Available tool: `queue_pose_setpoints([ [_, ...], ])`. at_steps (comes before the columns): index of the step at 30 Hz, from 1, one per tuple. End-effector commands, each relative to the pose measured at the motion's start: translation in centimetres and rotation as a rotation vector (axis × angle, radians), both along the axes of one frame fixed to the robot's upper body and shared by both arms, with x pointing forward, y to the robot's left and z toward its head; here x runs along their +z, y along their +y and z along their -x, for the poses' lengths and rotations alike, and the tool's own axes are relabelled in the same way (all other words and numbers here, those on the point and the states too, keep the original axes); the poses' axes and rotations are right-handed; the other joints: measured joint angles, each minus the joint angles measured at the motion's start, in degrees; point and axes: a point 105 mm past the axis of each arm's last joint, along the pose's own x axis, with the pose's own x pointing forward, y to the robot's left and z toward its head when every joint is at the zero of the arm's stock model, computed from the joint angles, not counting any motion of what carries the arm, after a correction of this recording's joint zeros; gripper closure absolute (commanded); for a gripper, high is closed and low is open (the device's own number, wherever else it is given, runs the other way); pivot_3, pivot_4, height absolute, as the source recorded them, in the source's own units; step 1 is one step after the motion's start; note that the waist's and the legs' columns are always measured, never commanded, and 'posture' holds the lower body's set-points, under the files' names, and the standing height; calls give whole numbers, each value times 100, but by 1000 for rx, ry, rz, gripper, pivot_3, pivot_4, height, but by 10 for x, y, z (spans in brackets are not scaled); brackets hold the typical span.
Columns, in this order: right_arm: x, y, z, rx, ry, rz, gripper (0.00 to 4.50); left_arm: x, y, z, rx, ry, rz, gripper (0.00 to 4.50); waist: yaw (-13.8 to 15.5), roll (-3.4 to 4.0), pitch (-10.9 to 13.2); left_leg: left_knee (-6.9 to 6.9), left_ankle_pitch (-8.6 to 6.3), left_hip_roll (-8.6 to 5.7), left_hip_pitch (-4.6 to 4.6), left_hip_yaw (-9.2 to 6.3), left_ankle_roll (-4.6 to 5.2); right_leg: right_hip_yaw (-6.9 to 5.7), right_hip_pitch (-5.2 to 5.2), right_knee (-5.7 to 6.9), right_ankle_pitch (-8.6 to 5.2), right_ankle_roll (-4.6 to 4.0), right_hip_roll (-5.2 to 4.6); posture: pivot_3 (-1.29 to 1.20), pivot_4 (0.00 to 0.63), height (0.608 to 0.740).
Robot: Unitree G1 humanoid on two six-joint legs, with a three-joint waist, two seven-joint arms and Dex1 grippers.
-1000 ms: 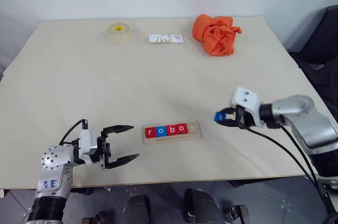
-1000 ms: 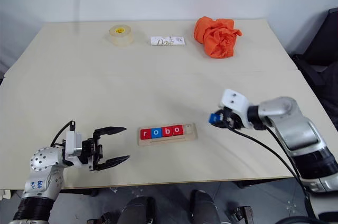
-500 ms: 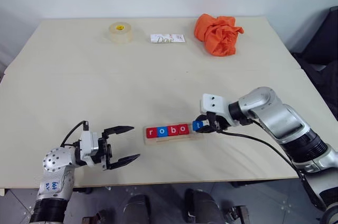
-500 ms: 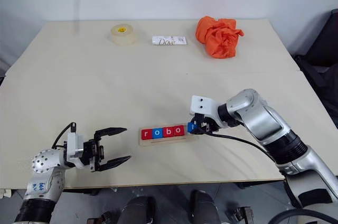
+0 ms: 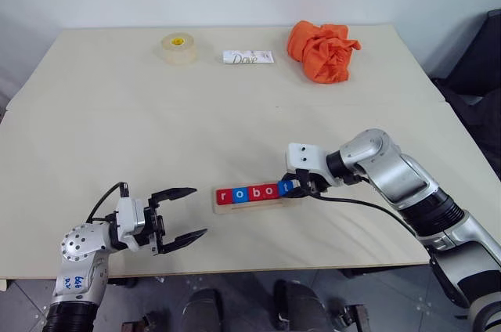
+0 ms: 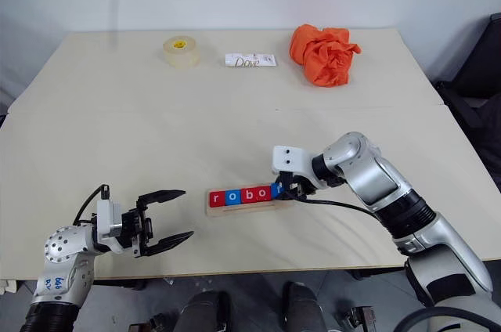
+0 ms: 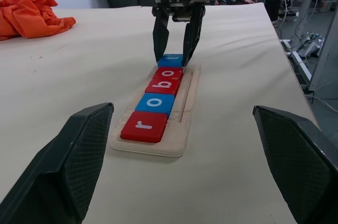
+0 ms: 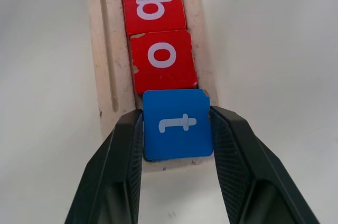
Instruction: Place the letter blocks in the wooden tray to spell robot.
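Left eye view: right gripper (image 5: 295, 188) pinching blue t block (image 5: 288, 187) at the wooden tray (image 5: 254, 201) end. Left wrist view: left gripper (image 7: 185, 150) fingers spread, near the tray. Right wrist view: t touching red o (image 8: 163, 61).

I see the wooden tray (image 8: 105, 71) as pale bare wood, matt, grooved. Letter blocks (image 7: 158, 87) have smooth painted faces, slight sheen, chipped edges on a red one. Right pincer (image 8: 177, 145) fingers (image 8: 124, 155) textured matt black plastic. Worktop (image 5: 235, 113) matt cream. Orange cloth (image 5: 321, 50) crumpled.
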Motion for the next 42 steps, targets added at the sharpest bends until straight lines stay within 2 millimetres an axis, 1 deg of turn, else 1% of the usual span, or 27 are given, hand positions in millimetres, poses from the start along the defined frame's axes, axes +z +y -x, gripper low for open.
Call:
queue_pose_setpoints([
  [1, 7, 6, 3, 41, -20, -10, 3031, 6, 1, 2, 1, -38, -9, 0, -3, 0, 0, 0, 0, 0, 0, 0, 0, 0, 0, 0, 0, 0, 0, 0, 150, 740],
  [4, 6, 7, 6, 52, -9, -11, 3031, 6, 1, 0, 0, -40, -11, 0, -3, 0, 0, 0, 0, 0, 0, 0, 0, 0, -1, 0, 0, 0, 0, 0, 150, 740],
  [7, 4, 6, 6, 47, -15, -9, 3031, 6, 1, 0, -1, -41, -12, 0, -1, 0, 0, 0, 0, 0, 0, 0, 0, 0, -1, 1, 0, 0, 0, 0, 150, 740],
  [9, 3, 6, 3, 35, -27, -6, 2291, 6, 0, -1, -2, -44, -12, 0, -1, 0, 0, 0, 0, 0, 0, 1, 0, 0, -1, 1, 0, 0, 0, 0, 150, 740],
  [11, 3, 5, 2, 29, -36, -8, 1651, 6, 0, -1, -3, -46, -12, 0, -3, 0, 0, 0, 0, 0, 0, 1, 0, 0, -1, 1, 0, 0, 0, 0, 150, 740],
  [13, 7, 7, 1, 19, -48, -22, 956, 6, 0, -1, -5, -46, -12, 0, -2, 0, 0, 0, 0, 0, 0, 1, -1, 0, -1, 2, 0, 0, 0, 0, 150, 740],
  [16, 19, 8, 3, 24, -57, -46, 9, 6, 0, 0, -10, -45, -13, 0, 0, 0, 0, 0, 0, 0, 0, 1, -1, 0, -1, 2, 0, 0, 0, 0, 150, 740],
  [21, 26, 5, 8, 26, -58, -63, 9, 6, 1, -1, -12, -42, -16, 0, 0, 0, 0, 0, 0, 0, 0, 1, -1, 1, -2, 2, 0, 0, 0, 0, 150, 740],
  [24, 27, -3, 15, 27, -42, -93, 9, 6, 0, -2, -14, -40, -16, 0, 7, 0, 0, 0, 0, 0, 0, 0, 0, 1, -1, 1, 0, 0, 0, 0, 150, 740],
  [26, 26, -8, 22, 44, -24, -98, 397, 6, -1, -3, -15, -39, -14, 0, 24, 0, 0, 0, 0, -2, -1, 0, 0, 0, -1, -1, 0, 0, -1, 0, 150, 740],
  [28, 21, -13, 30, 59, 6, -85, 901, 6, -2, -3, -16, -39, -12, 0, 16, 0, 0, 0, -1, -2, -1, 0, 0, 0, 2, -4, 0, 0, -1, 0, 150, 740],
  [31, 14, -17, 33, 57, 30, -70, 2041, 6, -2, -3, -19, -38, -12, 0, 2, 0, 0, 0, -1, -1, 0, 0, 0, 1, 1, -3, 0, 0, 0, 0, 150, 740],
  [34, 8, -19, 29, 39, 36, -62, 3098, 6, -3, -4, -20, -38, -11, 0, -21, 0, 0, 0, 0, 1, 3, 0, -2, 2, 0, 2, 0, 0, 2, 0, 150, 740],
  [37, 6, -17, 25, 37, 37, -68, 4208, 6, -3, -3, -20, -38, -12, 0, -19, 0, 0, 0, 2, 1, 4, 0, -4, 2, 0, 5, 0, 0, 2, 0, 150, 740],
  [38, 6, -15, 23, 38, 36, -69, 4461, 6, -3, -3, -20, -38, -12, 0, -20, 0, 0, 1, 2, 1, 4, 0, -4, 3, 0, 5, 0, 0, 2, 0, 150, 740],
  [42, 5, -11, 19, 40, 34, -77, 4461, 6, -2, -2, -18, -36, -13, 0, -16, 0, 0, 1, 2, 1, 4, 0, -4, 3, 0, 5, 0, 0, 2, 0, 150, 740],
])
